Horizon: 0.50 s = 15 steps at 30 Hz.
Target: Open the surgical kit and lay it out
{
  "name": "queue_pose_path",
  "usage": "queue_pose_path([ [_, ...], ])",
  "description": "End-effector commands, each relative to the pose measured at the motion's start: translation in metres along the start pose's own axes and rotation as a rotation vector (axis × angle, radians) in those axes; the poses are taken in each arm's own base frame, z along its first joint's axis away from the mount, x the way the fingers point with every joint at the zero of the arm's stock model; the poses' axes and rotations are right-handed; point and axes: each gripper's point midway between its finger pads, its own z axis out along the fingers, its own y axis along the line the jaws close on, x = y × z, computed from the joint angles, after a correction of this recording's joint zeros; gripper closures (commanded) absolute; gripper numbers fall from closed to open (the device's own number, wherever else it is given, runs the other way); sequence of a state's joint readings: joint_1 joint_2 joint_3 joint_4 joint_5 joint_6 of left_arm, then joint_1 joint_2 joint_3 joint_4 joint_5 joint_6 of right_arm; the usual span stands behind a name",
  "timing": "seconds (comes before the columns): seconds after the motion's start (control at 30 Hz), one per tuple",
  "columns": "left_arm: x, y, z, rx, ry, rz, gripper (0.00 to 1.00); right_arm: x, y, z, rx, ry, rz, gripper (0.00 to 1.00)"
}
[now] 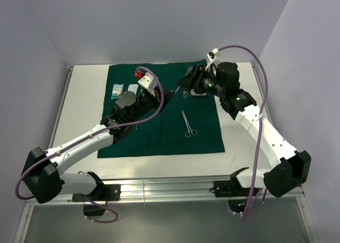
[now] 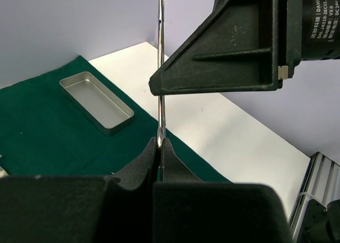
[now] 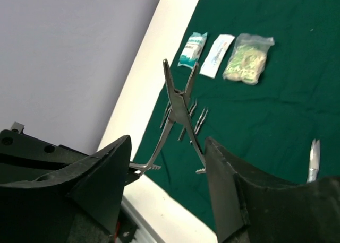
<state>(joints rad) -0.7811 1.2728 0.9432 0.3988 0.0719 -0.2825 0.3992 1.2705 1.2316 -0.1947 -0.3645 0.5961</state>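
Observation:
The dark green cloth wrap [image 1: 159, 131] lies spread flat on the table. My left gripper [image 2: 161, 143] is shut on one handle of a slim steel clamp [image 2: 161, 68] and holds it upright above the cloth. In the right wrist view this clamp [image 3: 178, 102] has its handles spread apart between the wide-open fingers of my right gripper [image 3: 168, 142]. Three pale packets [image 3: 217, 54] lie in a row on the cloth. The small steel tray [image 2: 95, 101] lies empty on the cloth. Another scissors-like clamp [image 1: 187, 123] lies at mid-cloth. Tweezers [image 3: 201, 120] lie below the held clamp.
The two grippers meet closely over the far middle of the cloth [image 1: 178, 89]. The white table [image 1: 85, 105] shows bare around the cloth. Grey walls close in on three sides. Purple cables loop above both arms.

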Motion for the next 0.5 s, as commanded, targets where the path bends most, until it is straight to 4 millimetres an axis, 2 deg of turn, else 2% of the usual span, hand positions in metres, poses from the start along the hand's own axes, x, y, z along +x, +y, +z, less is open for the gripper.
queue_pose_path([
  [0.0, -0.0439, -0.0074, 0.0013, 0.011, -0.114, 0.005, 1.0, -0.005, 0.0132, -0.0001, -0.05, -0.004, 0.025, 0.37],
  [0.1, -0.0442, -0.0049, 0.0018, -0.002, -0.113, 0.012, 1.0, -0.0053, 0.0155, -0.0002, -0.054, -0.002, 0.027, 0.42],
  [0.23, -0.0435, -0.0024, 0.0025, -0.015, -0.113, 0.011, 1.0, -0.0027, 0.0187, -0.0019, -0.065, 0.007, 0.039, 0.53],
  [0.47, -0.0426, -0.0014, 0.0044, -0.018, -0.109, 0.017, 1.0, 0.0036, 0.0217, -0.0018, -0.076, 0.027, 0.063, 0.55],
])
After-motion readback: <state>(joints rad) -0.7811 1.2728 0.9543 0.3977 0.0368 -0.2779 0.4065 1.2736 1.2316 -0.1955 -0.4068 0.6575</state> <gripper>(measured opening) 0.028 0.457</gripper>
